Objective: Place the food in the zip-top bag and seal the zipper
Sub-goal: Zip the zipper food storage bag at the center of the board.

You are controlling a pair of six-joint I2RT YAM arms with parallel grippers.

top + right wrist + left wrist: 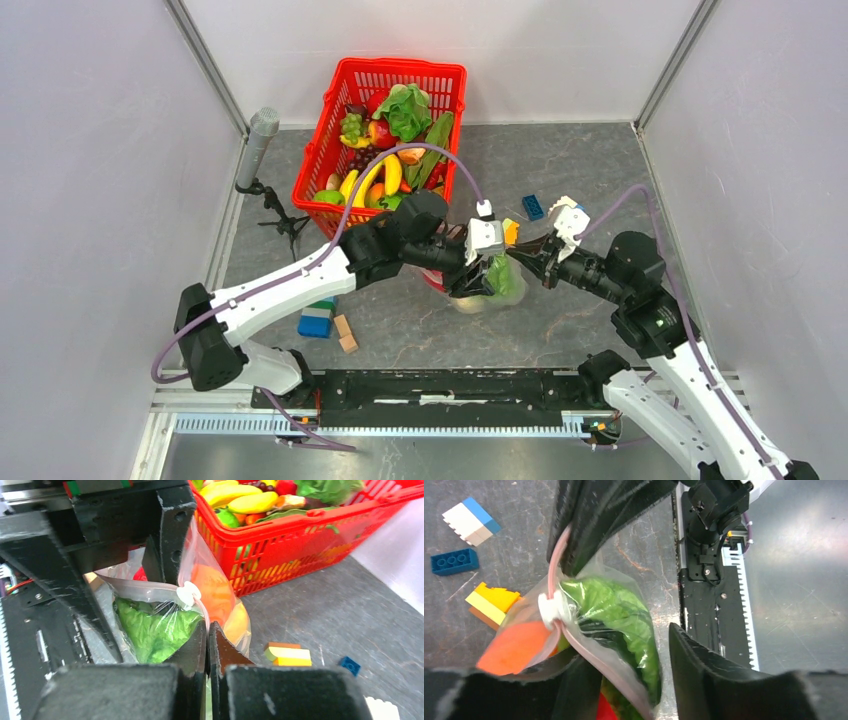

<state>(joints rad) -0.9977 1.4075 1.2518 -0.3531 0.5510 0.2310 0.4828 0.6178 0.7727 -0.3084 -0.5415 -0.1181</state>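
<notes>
My right tool (208, 630) is pinched narrow on the pink zipper (553, 562), just beside its white slider (186, 594). The zip-top bag (624, 587), holding leafy greens (150, 630) and an orange piece (216, 592), sits between my left tool's (624, 655) wide-spread fingers. Beyond it the red basket (300, 535) stands on the surface (325, 620).

The basket (396, 66) stands far-left of centre on the table (600, 170), food (385, 175) piled in it, a microphone stand (262, 150) just to its left. Before its near right corner sits the zip-top bag (500, 285), between left gripper (480, 275) and right gripper (520, 258) — leafy greens (616, 610) and an orange (215, 592) inside. Building blocks (318, 320) lie near-left of the bag — others behind it, rightward.
</notes>
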